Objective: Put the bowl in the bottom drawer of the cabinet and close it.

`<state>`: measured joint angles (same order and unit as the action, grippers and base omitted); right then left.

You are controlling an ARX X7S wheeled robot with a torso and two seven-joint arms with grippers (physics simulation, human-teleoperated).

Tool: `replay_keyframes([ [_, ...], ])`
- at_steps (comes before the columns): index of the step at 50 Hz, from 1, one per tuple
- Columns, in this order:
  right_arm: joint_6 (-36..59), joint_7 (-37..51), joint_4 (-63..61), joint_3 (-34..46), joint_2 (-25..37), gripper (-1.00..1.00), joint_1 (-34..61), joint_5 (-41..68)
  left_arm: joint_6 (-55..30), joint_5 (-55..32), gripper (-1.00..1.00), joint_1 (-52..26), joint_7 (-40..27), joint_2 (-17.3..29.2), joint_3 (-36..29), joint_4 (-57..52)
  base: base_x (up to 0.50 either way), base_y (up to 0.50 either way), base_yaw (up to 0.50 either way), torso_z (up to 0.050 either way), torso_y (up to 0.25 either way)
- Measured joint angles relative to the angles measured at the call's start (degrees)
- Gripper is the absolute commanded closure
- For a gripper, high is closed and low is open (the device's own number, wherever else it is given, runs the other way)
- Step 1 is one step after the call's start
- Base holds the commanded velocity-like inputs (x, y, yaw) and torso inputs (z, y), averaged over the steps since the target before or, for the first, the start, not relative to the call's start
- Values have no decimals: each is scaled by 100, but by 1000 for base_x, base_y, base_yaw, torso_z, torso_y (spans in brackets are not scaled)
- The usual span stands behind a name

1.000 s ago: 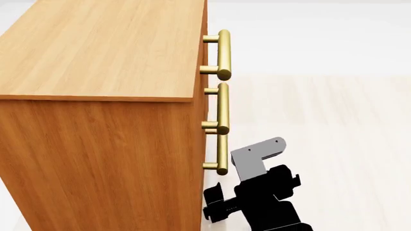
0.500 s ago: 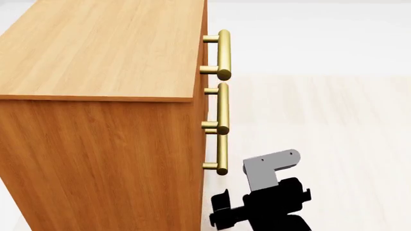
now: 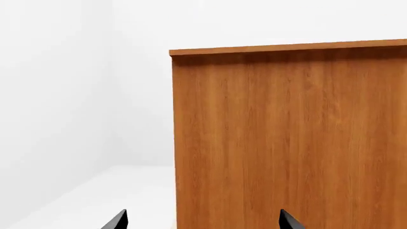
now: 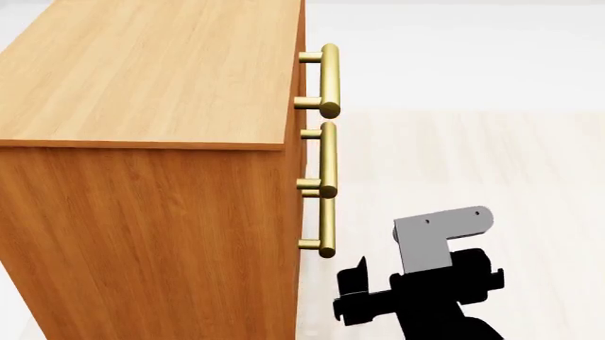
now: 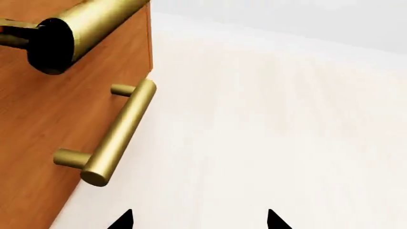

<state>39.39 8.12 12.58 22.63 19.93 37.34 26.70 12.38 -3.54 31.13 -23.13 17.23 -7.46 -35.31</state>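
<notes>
The honey-brown cabinet (image 4: 142, 142) fills the left of the head view, its three brass handles stacked down the front edge. The bottom drawer's handle (image 4: 326, 227) is the lowest one, in line with the other two, and the drawer looks shut. In the right wrist view the same handle (image 5: 121, 133) lies ahead and to one side. My right gripper (image 4: 348, 296) hangs low beside the cabinet front, right of that handle and apart from it, open and empty (image 5: 198, 222). My left gripper (image 3: 203, 222) is open and empty, facing a plain cabinet panel (image 3: 286, 143). The bowl is out of view.
Pale floor (image 4: 492, 163) stretches right of the cabinet front. The middle drawer's handle (image 5: 83, 24) looms close above the right wrist camera. A white wall (image 3: 64, 95) and light floor lie beside the cabinet panel in the left wrist view.
My right gripper has drifted to the right, away from the bottom handle, dipping lower and then rising again. The cabinet and its handles have not moved.
</notes>
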Motion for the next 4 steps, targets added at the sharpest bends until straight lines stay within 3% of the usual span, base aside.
replay_keyframes([
  [4,344,193,-590,-119,150,-100,-75,146,-99,35,-100,50,-20,51,19,-222,0,0,0,0,0],
])
